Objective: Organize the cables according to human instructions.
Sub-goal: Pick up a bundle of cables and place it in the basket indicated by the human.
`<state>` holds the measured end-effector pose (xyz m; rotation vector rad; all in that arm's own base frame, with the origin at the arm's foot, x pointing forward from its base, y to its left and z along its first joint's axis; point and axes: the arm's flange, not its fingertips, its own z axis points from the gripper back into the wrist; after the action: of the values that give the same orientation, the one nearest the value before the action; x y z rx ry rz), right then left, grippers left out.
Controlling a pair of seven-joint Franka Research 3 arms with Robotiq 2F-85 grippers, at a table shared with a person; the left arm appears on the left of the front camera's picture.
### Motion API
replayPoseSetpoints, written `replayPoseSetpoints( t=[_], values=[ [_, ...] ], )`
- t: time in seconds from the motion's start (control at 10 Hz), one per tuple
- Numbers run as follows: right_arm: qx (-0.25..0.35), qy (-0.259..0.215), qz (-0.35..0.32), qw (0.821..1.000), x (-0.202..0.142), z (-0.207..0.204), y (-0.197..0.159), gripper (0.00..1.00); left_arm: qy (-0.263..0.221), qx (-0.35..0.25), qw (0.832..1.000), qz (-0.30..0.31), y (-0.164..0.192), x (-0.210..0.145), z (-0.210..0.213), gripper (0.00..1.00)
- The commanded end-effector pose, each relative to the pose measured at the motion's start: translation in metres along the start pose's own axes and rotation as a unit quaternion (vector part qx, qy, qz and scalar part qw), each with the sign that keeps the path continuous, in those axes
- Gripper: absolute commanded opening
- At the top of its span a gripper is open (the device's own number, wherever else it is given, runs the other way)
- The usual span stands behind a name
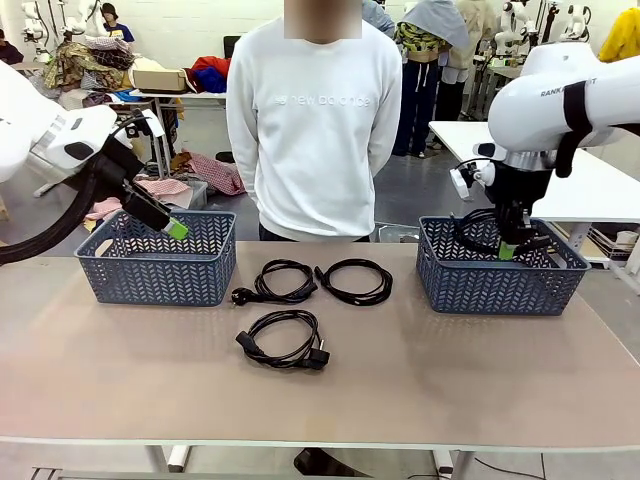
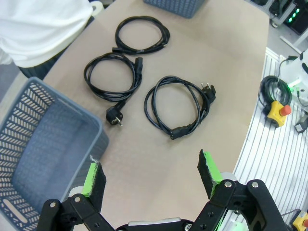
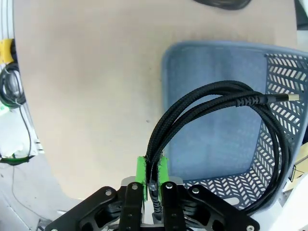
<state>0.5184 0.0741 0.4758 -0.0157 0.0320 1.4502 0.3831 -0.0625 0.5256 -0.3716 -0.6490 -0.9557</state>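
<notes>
While a coiled black cable [image 3: 216, 96] is pinched in the pressed-together right gripper [image 3: 151, 166], its loop is held over the right basket [image 1: 500, 275]. The left gripper [image 2: 149, 163] is spread wide by the rim of the left basket [image 1: 150, 270]. Three cables — left cable [image 1: 283, 280], right cable [image 1: 355, 281], near cable [image 1: 285, 340] — are laid on the worktop [image 1: 450, 380] between the baskets, apart from both grippers. The pinched cable's braided sheath and metal tip [image 3: 288, 97] are resolved in the right wrist view; from the front it is seen as a plain dark loop.
</notes>
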Motion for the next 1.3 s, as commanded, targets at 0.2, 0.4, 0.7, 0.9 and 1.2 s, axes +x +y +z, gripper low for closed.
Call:
replayPoseSetpoints(
  t=[0.2, 0.4, 0.7, 0.9, 1.2],
  values=[
    [-0.003, 0.006, 0.026, 1.0, -0.007, 0.002, -0.042, 0.11, -0.011, -0.01, 1.0, -0.005, 0.002, -0.001, 0.0, 1.0],
    [-0.002, 0.006, 0.027, 1.0, -0.005, 0.002, -0.058, 0.11, -0.011, -0.01, 1.0, -0.005, 0.002, -0.001, 0.0, 1.0],
    [0.002, 0.006, 0.027, 1.0, 0.0, -0.005, -0.068, 0.11, -0.011, -0.01, 1.0, -0.005, 0.002, -0.001, 0.0, 1.0],
    [0.011, 0.002, 0.032, 0.999, 0.007, -0.011, -0.069, 0.11, -0.011, -0.01, 1.0, -0.005, 0.002, -0.001, 0.0, 1.0],
    [0.016, 0.004, 0.034, 0.999, 0.012, -0.023, -0.07, 0.11, -0.011, -0.01, 1.0, -0.005, 0.002, -0.001, 0.0, 1.0]
  ],
)
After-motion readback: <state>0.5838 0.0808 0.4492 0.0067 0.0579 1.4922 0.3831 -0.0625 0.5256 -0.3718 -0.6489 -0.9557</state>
